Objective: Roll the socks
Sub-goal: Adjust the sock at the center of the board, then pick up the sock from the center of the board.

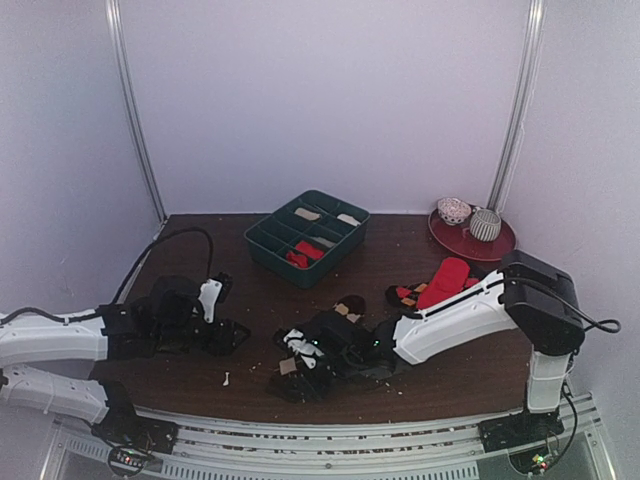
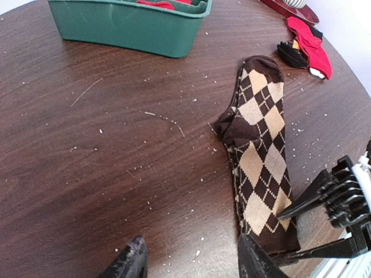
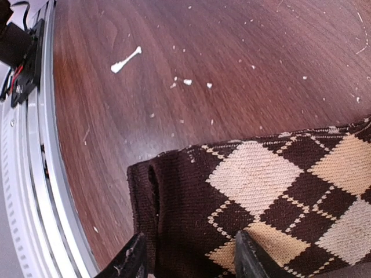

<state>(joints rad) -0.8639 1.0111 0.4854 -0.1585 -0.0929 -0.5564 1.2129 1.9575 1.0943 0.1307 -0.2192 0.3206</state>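
The brown diamond sock (image 2: 258,145) is lying flat by the near edge of the table (image 2: 87,145), the right gripper (image 3: 188,255) is hanging open over its cuff (image 3: 168,197), probably to start rolling, and the left gripper (image 2: 191,255) is hovering open and empty on its left.

Brown-and-tan argyle sock (image 2: 258,156), green tray (image 2: 133,26)

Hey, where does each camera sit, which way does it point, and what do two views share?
Top external: high behind the arm bases, looking down at the dark wooden table and green plastic divided tray; the left arm and right arm show.
Left wrist: low over the table, facing the brown sock with tan argyle diamonds; its jaws stand apart at the bottom edge.
Right wrist: close above that sock's cuff; its jaws stand apart over it.
Shared: both wrist views show that sock.
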